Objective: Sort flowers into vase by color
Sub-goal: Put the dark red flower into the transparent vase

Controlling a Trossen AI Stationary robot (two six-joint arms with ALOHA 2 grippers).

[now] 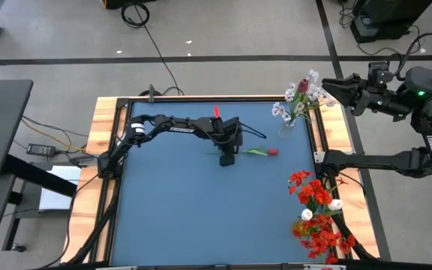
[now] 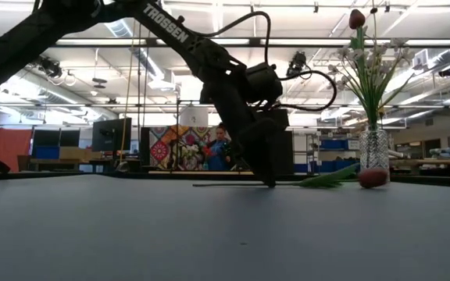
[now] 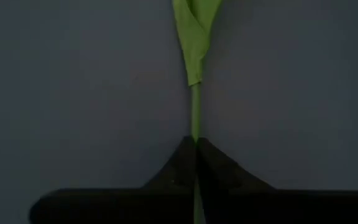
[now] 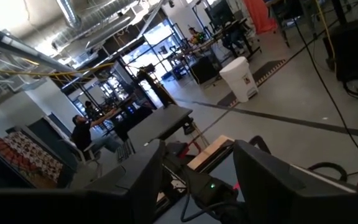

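A flower with a red bud and a thin green stem lies flat on the blue table, near its middle. My left gripper stands over the stem, fingertips down at the table, shut on it. A glass vase at the far right holds white blossoms and a dark red bud. A heap of red blooms with white buds lies at the near right. My right gripper is open and empty, held high beside the vase past the table's far right corner. My left gripper pinches the bare stem between its two fingers, just below the leaf. The fingers point down from above and close across the stem. The flower lies on the table, bud and leaves resting on it, the stem's bare end sticking out behind the fingers.
The table has a raised wooden rim. The vase stands close to the far right rim. Bare blue surface spreads over the near left half. A person shows in the room beyond the table.
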